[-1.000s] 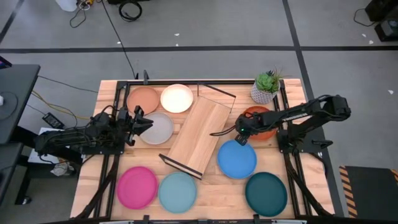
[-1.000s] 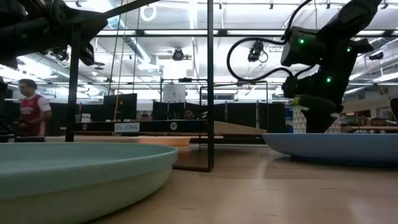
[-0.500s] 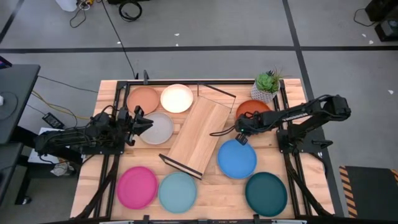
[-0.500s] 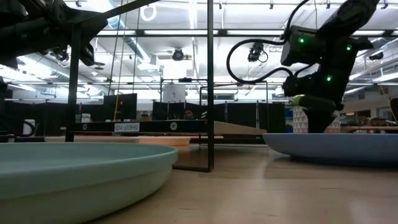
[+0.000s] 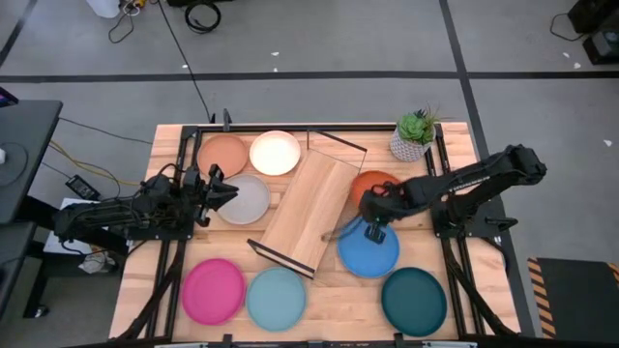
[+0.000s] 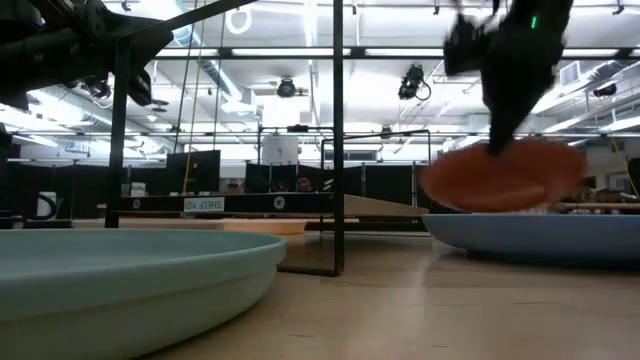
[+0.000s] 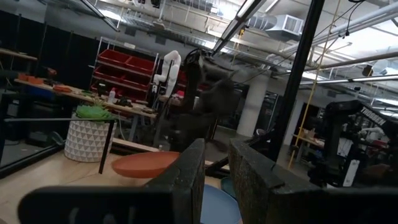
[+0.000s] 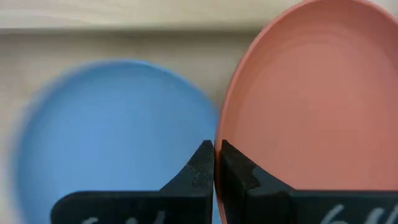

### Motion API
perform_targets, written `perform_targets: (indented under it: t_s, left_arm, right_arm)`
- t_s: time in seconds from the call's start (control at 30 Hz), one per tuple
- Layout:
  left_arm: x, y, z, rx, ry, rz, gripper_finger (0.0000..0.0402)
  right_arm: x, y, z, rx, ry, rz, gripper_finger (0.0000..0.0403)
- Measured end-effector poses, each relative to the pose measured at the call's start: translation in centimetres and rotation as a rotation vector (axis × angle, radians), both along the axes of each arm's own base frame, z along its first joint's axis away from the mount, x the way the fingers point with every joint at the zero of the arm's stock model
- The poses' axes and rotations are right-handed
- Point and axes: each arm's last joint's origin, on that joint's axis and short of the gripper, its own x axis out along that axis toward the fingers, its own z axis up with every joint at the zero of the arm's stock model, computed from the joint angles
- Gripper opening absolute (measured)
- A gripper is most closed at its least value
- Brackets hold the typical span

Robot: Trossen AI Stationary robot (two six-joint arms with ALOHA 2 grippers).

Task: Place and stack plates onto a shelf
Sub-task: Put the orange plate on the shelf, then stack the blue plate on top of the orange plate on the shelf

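Right gripper (image 5: 372, 224): clamped narrow on the rim of the orange-red plate (image 5: 375, 188), fingers (image 8: 202, 167) pinching its edge, as the right wrist view shows. Plate lifted clear of the tabletop (image 5: 329, 300), hanging above the far edge of the blue plate (image 5: 368, 251), just beside the right end of the shelf (image 5: 308, 210). In the low view, plate (image 6: 502, 180) blurred, roughly level, above the blue plate (image 6: 535, 238).

Left gripper (image 5: 224, 188): over the left edge of the grey plate (image 5: 246, 200), fingers (image 7: 189, 177) set a narrow gap apart, gripping nothing.

Shelf: light wooden board lying at a slant mid-table, black wire frames at both ends, top bare.

Peach plate (image 5: 222, 153) and cream plate (image 5: 275, 152): side by side at the far left of the table, grey plate just in front of them.

Pink plate (image 5: 213, 291), light blue plate (image 5: 276, 298), dark teal plate (image 5: 413, 301): in a row along the near edge; light blue plate (image 6: 120, 285) filling the low view's foreground.

Potted plant (image 5: 415, 134): in a white pot at the far right corner, well apart from the held plate.
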Motion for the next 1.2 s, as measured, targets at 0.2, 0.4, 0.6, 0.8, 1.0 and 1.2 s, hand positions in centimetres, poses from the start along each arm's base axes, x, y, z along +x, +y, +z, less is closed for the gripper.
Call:
perform_targets:
  t_s: [0.2,0.4,0.6,0.8,1.0,1.2]
  left_arm:
    - [0.0,0.0,0.1,0.006,-0.011,0.002,0.0078]
    - [0.0,0.0,0.1,-0.053,-0.014,-0.018,0.0078]
    - [0.0,0.0,0.0,-0.125,0.001,-0.040,0.0078]
    - [0.0,0.0,-0.1,-0.125,0.015,-0.055,0.0078]
    - [0.1,-0.1,-0.2,-0.124,0.019,-0.062,0.0078]
    - [0.1,-0.1,-0.2,-0.123,0.019,-0.061,0.0078]
  right_arm:
    - [2.7,2.0,0.3,-0.205,-0.129,0.422,0.0014]
    - [6.2,0.0,-2.9,-0.351,-0.049,0.638,0.0014]
    - [9.0,-3.6,-4.4,-0.360,0.027,0.603,0.0015]
    - [9.4,-5.6,-4.8,-0.301,0.052,0.491,0.0036]
    - [9.1,-5.4,-3.9,-0.288,0.021,0.442,0.0096]
    - [8.2,-2.7,-1.1,-0.254,-0.023,0.407,0.0142]
